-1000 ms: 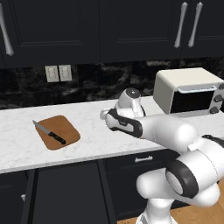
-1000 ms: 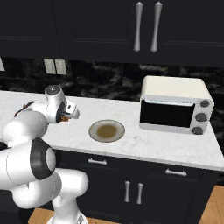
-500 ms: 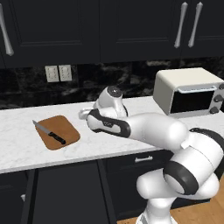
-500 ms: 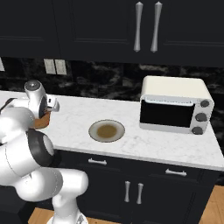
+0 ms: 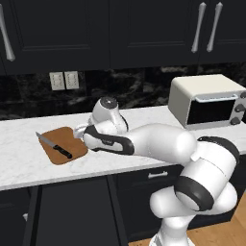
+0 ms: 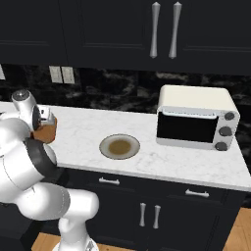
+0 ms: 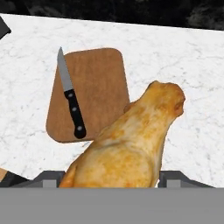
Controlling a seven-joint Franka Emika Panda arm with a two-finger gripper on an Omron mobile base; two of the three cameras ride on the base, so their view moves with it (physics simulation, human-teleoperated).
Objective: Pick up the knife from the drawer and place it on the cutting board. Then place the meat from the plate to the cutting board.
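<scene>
Meat in my pincer, just off the cutting board's right edge.

My gripper (image 7: 111, 186) is clamped around the meat (image 7: 131, 144), an orange-brown lumpy chunk held above the white marble counter (image 5: 19, 163), just to the right of the cutting board (image 5: 65, 144). The knife (image 5: 54, 146) lies on the board's left side, its black handle toward the counter's front edge and its blade tip poking past the board's far edge. The grey-beige plate (image 6: 119, 146) sits on the counter left of the toaster oven (image 6: 195, 117).

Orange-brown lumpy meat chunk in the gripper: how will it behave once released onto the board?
The orange-brown lumpy meat chunk looks irregular and rounded, so it may tip or settle sideways. Its glossy surface suggests some slipperiness. It seems to hold its shape, so probably stiff, not floppy.
</scene>
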